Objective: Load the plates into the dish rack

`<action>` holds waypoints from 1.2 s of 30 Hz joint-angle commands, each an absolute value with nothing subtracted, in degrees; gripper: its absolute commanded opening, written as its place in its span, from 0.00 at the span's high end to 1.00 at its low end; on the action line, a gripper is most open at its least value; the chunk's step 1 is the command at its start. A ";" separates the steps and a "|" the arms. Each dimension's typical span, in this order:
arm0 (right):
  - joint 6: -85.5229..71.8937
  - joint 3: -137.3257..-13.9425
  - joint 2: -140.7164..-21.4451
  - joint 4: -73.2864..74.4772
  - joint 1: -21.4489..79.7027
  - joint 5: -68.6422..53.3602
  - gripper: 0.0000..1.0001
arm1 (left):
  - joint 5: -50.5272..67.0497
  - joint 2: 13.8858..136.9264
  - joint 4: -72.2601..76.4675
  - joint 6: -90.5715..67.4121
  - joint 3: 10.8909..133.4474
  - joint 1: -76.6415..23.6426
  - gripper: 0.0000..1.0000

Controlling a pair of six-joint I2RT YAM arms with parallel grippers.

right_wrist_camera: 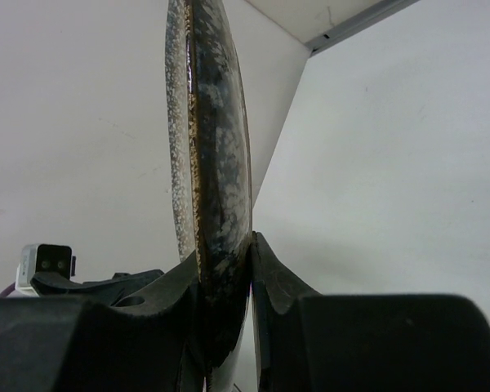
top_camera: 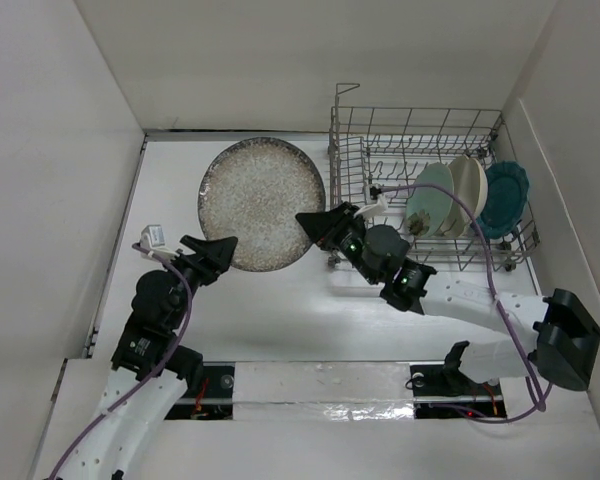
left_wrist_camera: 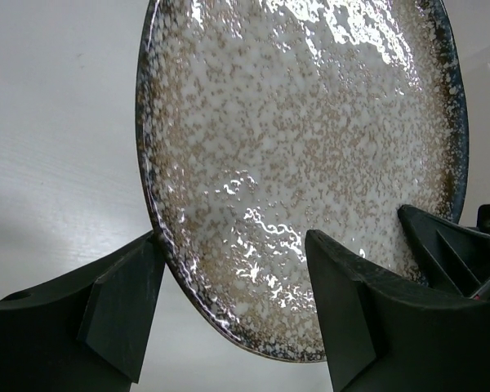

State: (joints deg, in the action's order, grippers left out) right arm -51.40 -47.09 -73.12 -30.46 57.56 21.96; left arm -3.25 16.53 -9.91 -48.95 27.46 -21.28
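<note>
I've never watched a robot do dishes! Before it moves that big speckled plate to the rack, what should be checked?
1. Right gripper clamped on the speckled plate: ok, its fingers squeeze the rim from both sides.
2. Left gripper clear of the plate: not ok, it is open but the rim sits between its fingers.
3. Plate off the table: ok.
4. Free space in the rack: ok, the left part has bare tines.
5. Mint plate, cream plate and teal plate standing in the rack: ok.
</note>
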 commanded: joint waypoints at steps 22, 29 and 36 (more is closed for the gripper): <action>-41.07 -58.07 -47.20 -21.48 16.19 17.31 1.00 | 5.89 31.47 11.51 -43.42 30.85 -21.53 0.50; -22.70 -69.85 -52.02 -8.36 8.96 13.28 1.00 | 6.07 30.41 10.28 -41.57 31.73 -21.53 0.51; -13.72 -79.52 -57.39 -0.62 8.44 12.92 1.00 | 5.98 29.09 9.58 -41.05 30.76 -21.53 0.51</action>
